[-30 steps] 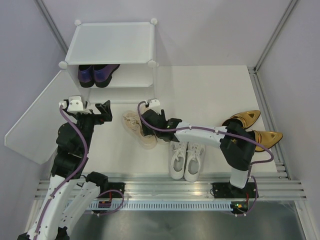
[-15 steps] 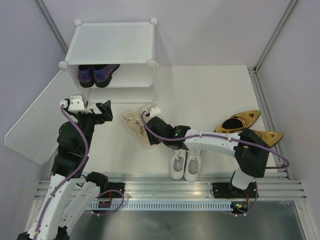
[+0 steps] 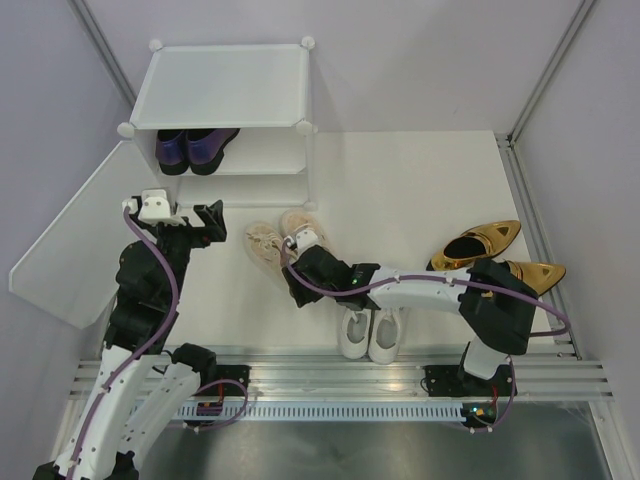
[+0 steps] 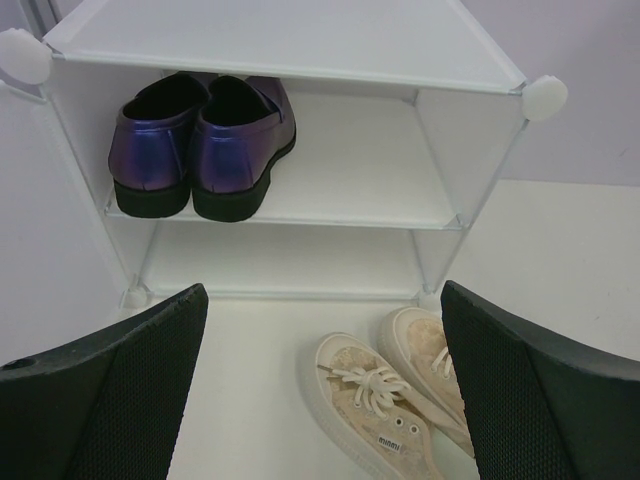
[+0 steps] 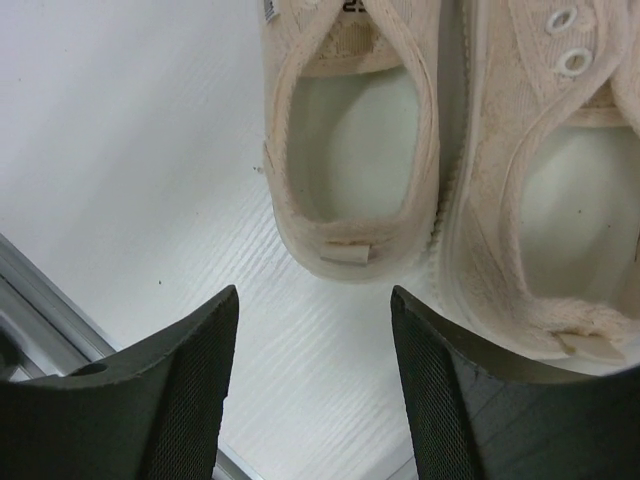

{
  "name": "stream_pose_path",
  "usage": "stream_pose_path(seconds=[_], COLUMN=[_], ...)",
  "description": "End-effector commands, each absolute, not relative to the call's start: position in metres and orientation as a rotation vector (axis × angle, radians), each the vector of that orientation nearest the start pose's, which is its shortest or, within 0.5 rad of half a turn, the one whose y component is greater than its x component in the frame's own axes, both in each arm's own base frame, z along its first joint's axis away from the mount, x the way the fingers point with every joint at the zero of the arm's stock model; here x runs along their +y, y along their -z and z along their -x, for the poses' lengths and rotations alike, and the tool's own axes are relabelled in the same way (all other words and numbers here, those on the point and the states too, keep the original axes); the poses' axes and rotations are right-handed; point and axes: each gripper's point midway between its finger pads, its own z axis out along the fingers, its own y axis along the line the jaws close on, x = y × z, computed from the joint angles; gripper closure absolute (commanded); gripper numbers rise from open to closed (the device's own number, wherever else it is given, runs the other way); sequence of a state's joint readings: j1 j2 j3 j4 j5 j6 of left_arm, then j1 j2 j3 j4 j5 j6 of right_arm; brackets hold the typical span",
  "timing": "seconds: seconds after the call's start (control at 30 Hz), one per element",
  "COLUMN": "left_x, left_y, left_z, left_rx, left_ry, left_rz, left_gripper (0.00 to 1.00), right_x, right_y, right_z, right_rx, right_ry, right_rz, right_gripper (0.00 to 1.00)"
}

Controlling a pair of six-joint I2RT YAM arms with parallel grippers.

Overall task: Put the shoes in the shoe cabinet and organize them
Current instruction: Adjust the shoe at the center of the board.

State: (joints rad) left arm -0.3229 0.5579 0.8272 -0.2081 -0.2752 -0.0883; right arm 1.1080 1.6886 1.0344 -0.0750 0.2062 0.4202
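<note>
Two beige sneakers (image 3: 262, 243) lie before the shoe cabinet (image 3: 220, 85), bare table (image 3: 420, 180) between. Right gripper (image 5: 313, 300) released, empty, behind their heels; left gripper (image 4: 322, 300) released; white sneakers (image 3: 385, 335) at near edge.

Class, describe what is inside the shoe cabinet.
The purple loafers stand on the left of the inner shelf of the shoe cabinet. The lower compartment shows no shoes, though the shelf covers its back.

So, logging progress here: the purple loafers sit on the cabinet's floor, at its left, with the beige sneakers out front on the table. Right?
Not quite: the purple loafers sit on the inner shelf of the cabinet, not its floor; the left wrist view shows it. The rest holds.
</note>
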Motion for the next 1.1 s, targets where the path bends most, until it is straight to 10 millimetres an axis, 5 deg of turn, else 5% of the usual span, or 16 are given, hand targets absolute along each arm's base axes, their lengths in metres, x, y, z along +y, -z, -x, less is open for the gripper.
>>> stream_pose_path(seconds=[0.0,0.33,0.9,1.07], left_x=[-0.049,-0.051,-0.053,-0.053], left_y=[-0.35,-0.349,-0.347,-0.341], left_z=[-0.264,-0.265,-0.266,-0.27], left_rx=[1.507,1.513,1.52,1.539], left_ry=[0.164,0.168,0.169,0.156], left_rz=[0.035,0.029,0.021,0.021], left_gripper=[0.0,0.0,0.0,0.0], right_x=[0.402,0.428,0.511,0.51], right_y=[-0.082,-0.062,-0.099,-0.101], right_z=[-0.222,-0.225,-0.23,-0.238], right_rx=[2.187,2.187,1.98,1.971], right_ry=[-0.578,-0.623,-0.935,-0.933], right_rz=[0.721,0.776,0.86,0.85], right_gripper=[0.33,0.28,0.28,0.28])
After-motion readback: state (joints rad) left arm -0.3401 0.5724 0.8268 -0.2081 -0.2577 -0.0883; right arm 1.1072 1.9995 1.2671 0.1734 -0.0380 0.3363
